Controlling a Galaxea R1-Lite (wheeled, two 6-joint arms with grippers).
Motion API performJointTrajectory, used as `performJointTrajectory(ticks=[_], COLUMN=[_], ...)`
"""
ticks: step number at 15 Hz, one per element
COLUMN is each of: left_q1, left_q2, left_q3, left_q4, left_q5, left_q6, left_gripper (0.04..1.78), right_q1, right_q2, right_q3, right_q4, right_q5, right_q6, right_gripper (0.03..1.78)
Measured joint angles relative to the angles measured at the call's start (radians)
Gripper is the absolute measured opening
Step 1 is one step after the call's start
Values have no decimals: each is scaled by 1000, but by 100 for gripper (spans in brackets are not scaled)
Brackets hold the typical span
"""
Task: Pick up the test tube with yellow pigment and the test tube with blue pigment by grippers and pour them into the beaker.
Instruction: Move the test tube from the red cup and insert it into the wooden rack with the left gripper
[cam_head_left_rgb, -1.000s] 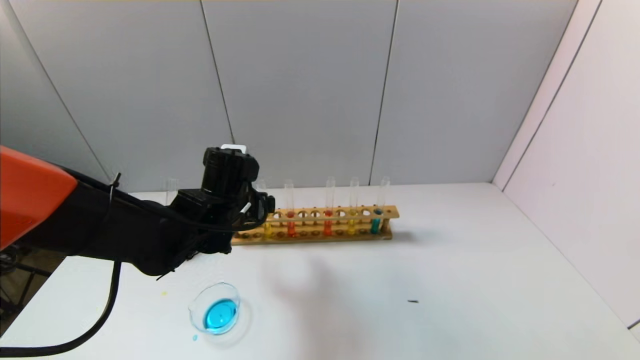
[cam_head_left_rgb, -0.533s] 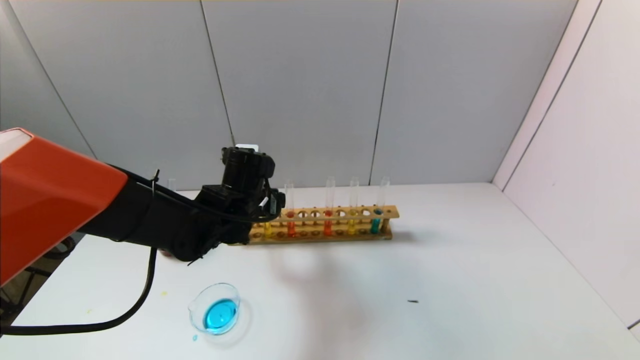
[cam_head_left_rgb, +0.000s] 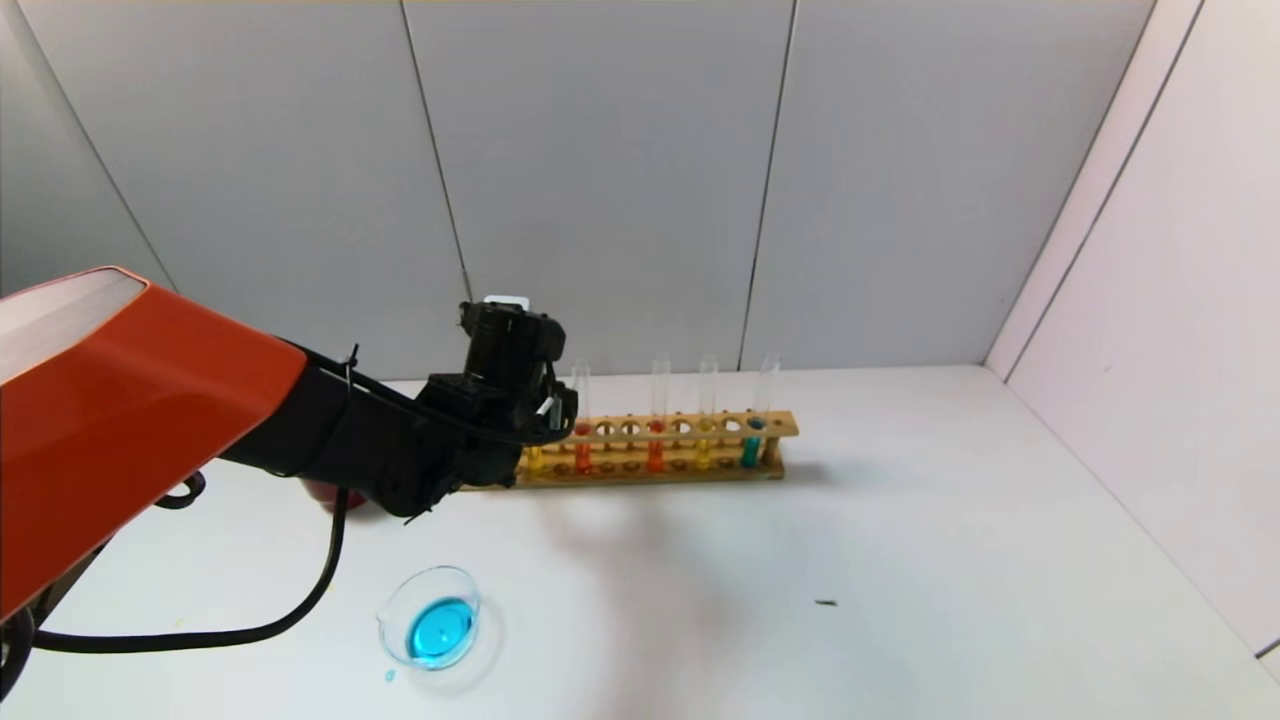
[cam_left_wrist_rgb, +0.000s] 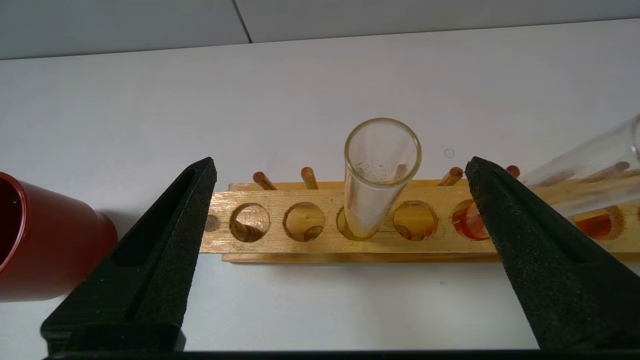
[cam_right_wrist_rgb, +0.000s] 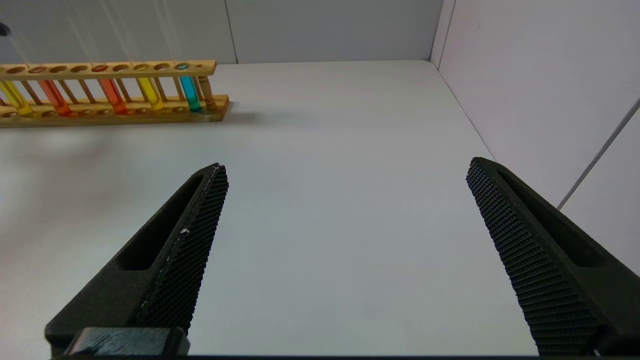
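A wooden rack (cam_head_left_rgb: 770, 425) holds several tubes. The test tube with yellow pigment (cam_left_wrist_rgb: 382, 175) stands near the rack's left end, between the open fingers of my left gripper (cam_left_wrist_rgb: 341, 162), untouched. In the head view the left gripper (cam_head_left_rgb: 548, 410) is at that end and partly hides the tube (cam_head_left_rgb: 535, 460). A second yellow tube (cam_head_left_rgb: 703, 455) and the test tube with blue pigment (cam_head_left_rgb: 750, 450) stand at the right end. The beaker (cam_head_left_rgb: 430, 625) holds blue liquid, in front of the rack's left end. My right gripper (cam_right_wrist_rgb: 346, 164) is open and empty over bare table.
Two tubes with orange-red liquid (cam_head_left_rgb: 583, 455) (cam_head_left_rgb: 655, 455) stand mid-rack. A dark red cup (cam_left_wrist_rgb: 45, 240) stands just left of the rack, mostly hidden by the left arm in the head view (cam_head_left_rgb: 325, 495). A small dark speck (cam_head_left_rgb: 825, 603) lies on the table.
The left arm has reached forward and to the right, bringing its gripper to the rack's left end. The beaker and rack have not moved.
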Motion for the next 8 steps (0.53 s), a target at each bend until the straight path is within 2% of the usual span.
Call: performJointTrajectory(ticks=[2,4,6,8], left_q1=[0,0,0,0], left_q2=[4,5,5,5], left_q3=[-4,-5,-4,0], left_q4=[-1,0,-1,-2], left_q5=[3,3,3,3], left_q6=[0,1,0,-2], left_gripper=[166,147,117,79], right_q1=[0,0,0,0], right_q2=[0,0,0,0], right_q3=[0,0,0,0], right_q4=[0,0,0,0], right_q5=[0,0,0,0], right_q6=[0,0,0,0], right_gripper=[174,174,174,174])
